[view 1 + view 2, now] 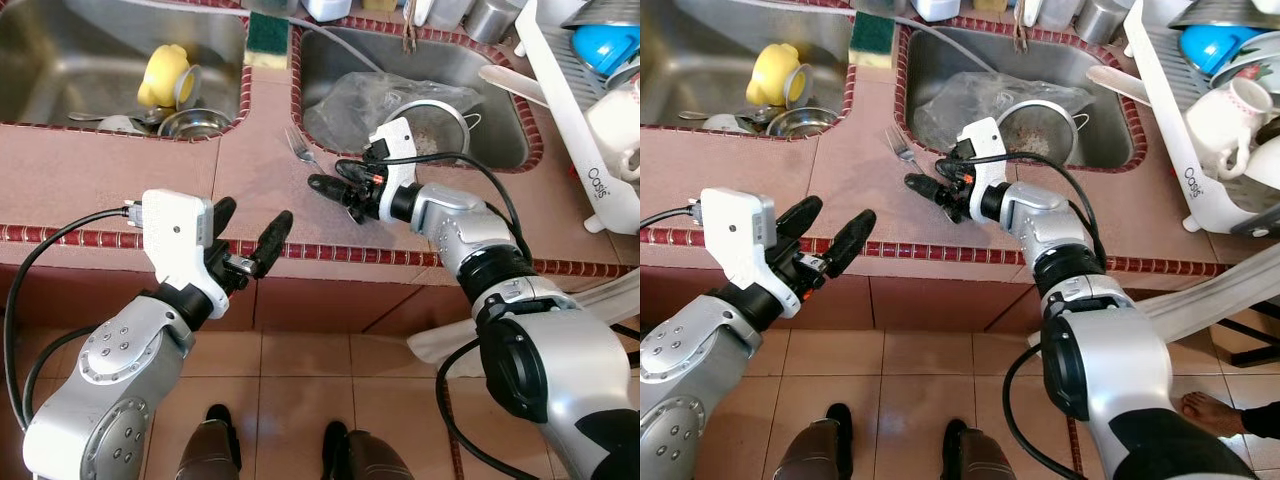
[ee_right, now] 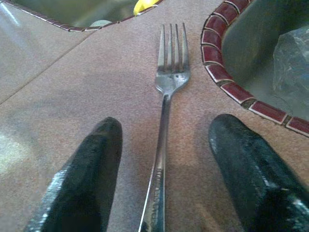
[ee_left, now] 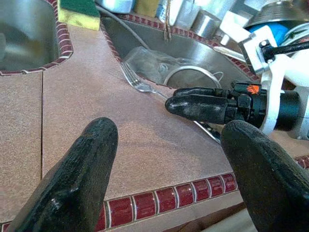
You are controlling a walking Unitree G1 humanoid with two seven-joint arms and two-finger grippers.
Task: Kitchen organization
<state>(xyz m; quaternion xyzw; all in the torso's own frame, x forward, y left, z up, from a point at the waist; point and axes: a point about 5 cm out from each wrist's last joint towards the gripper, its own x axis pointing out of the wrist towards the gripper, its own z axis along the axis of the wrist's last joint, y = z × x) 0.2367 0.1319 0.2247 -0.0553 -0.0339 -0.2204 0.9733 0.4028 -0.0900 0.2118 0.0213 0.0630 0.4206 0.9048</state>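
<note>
Fork (image 2: 164, 121) lies flat on the tabletop (image 1: 120, 170) between the two sinks. Right end effector (image 2: 164, 169) straddles its handle, fingers apart. Left end effector (image 1: 250, 240) hovers apart at the tabletop edge. Lower squarely, close on the handle, lift level.

The surface (image 1: 120, 170) is speckled reddish-brown tile, edged with a row of small dark red glazed tiles in pale grout. Both sinks (image 1: 60, 60) are dull steel grey. A yellow cup (image 1: 165, 75) lies in the left one, and a green and yellow sponge (image 1: 267, 40) sits between them. The fork (image 2: 166, 111) is shiny silver. The dish rack (image 1: 1160, 110) is white and holds a bright blue bowl (image 1: 1215, 45). The floor tiles (image 1: 300, 400) are terracotta orange.
</note>
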